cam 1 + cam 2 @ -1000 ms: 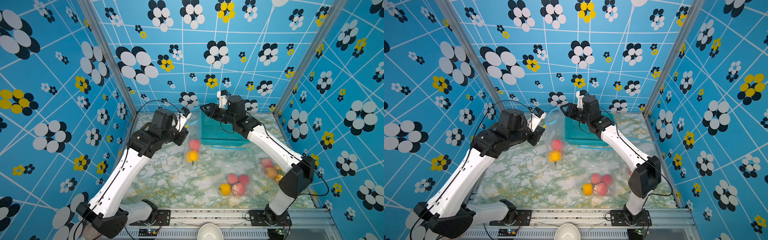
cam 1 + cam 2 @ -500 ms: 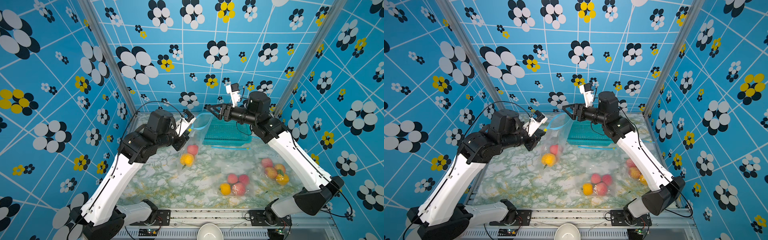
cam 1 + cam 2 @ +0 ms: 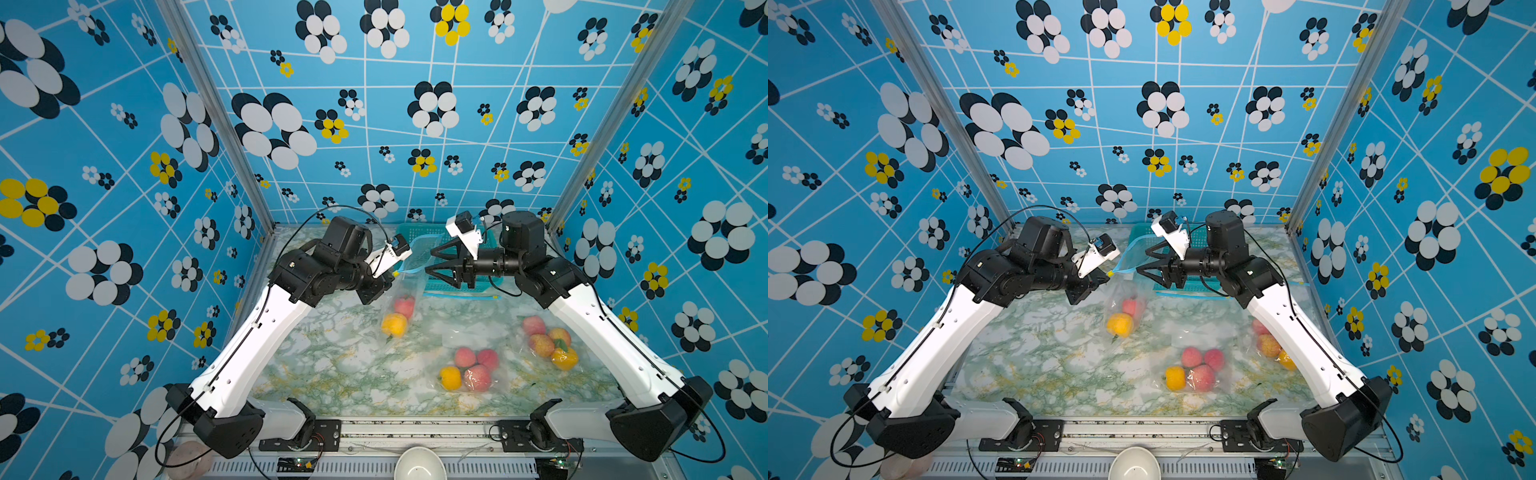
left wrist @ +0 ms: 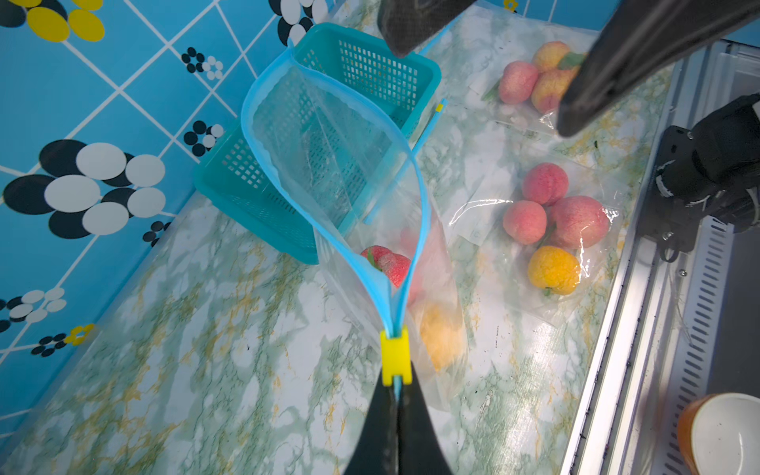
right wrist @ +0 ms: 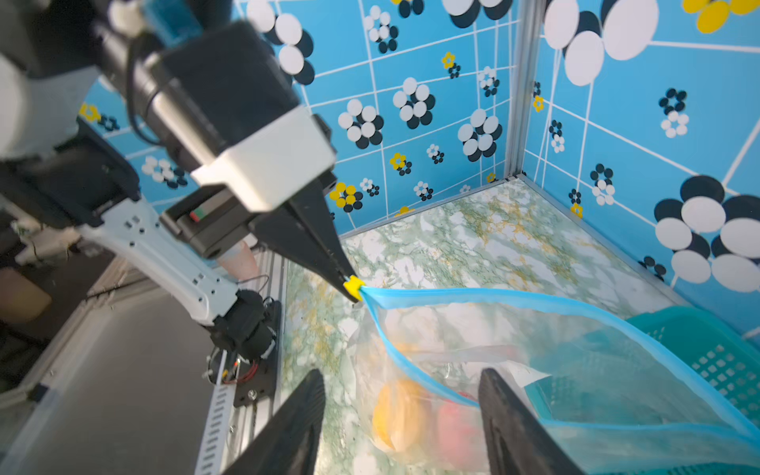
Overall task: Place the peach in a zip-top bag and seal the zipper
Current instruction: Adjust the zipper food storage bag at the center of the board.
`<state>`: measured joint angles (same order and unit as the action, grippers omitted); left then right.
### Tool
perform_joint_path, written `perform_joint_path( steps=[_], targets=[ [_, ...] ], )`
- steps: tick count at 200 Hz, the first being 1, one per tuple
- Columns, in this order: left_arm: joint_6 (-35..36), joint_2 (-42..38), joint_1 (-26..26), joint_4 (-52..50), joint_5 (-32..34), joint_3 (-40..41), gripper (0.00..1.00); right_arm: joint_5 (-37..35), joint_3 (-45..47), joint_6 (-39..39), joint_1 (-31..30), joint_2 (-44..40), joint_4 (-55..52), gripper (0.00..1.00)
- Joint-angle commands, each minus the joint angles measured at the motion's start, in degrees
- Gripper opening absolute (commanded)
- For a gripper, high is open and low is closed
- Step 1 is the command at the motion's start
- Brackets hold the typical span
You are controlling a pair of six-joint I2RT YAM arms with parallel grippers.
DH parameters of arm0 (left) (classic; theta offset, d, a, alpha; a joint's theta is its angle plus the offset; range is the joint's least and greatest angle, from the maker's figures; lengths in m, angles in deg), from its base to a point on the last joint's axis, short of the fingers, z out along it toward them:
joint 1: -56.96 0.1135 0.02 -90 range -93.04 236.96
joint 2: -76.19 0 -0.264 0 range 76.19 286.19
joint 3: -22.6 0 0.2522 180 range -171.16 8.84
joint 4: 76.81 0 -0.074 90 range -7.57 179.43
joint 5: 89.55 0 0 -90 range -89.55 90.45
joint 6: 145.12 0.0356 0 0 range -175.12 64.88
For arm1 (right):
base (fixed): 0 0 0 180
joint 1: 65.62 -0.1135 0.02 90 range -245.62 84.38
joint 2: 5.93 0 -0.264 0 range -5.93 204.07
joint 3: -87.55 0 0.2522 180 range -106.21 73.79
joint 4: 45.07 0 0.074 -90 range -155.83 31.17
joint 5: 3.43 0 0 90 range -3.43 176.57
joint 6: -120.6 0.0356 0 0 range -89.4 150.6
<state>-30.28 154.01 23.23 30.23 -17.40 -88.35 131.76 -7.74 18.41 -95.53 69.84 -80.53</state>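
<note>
Left gripper (image 4: 397,395): I see both black fingers pressed flat together with no gap, pinching the end of the zipper track just behind the slider.
Right gripper (image 5: 402,374): fingers stand well apart and grip nothing. The bag's near lip runs past between them, and I read no contact.
Zip-top bag (image 4: 341,164): thin, clear, crinkled film hanging from the left gripper. The mouth gapes in a leaf shape, edged with a soft blue track. I cannot tell whether its bottom touches the table.
Slider (image 4: 395,357): small yellow plastic block at the pinched end of the track.
Peach (image 4: 388,263): inside the held bag, low down. It is round and pink-red with a matt skin and a green leaf at the top.
Yellow fruit (image 4: 438,333): also in that bag, just beside the peach, blurred through the film.
Basket (image 4: 370,66): teal plastic, rectangular, with mesh-holed walls. It sits beyond the bag against the back wall.
Table (image 3: 332,357): glossy top, marbled white and green.
Second bag (image 3: 469,370): lies flat, holding pink fruit and one yellow.
Third bag (image 3: 548,345): lies flat near the right arm, holding mixed pink and orange fruit.
Both top views: they show both arms whole, with the grippers facing each other across the bag mouth.
Left wrist view: it alone looks down into the open mouth onto the peach.
Right wrist view: it alone shows the left fingers side-on, closed to a point at the slider.
</note>
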Motion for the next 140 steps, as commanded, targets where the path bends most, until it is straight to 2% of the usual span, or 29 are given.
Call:
perform_joint_path(
  steps=[1,64,140],
  targets=[
    [3.24,1.22,0.95,-2.37,-7.70,-2.69,0.00,2.90,1.15,-14.91,-2.45,-1.80,1.10,0.62],
    [5.45,3.39,1.15,-5.05,-10.45,-4.43,0.00,-4.90,-1.92,-28.09,-9.08,3.16,-4.22,0.59],
    [8.59,3.79,0.89,-7.83,-11.89,-4.82,0.00,-9.43,-7.18,-31.75,-10.57,7.67,-9.23,0.55]
  ],
)
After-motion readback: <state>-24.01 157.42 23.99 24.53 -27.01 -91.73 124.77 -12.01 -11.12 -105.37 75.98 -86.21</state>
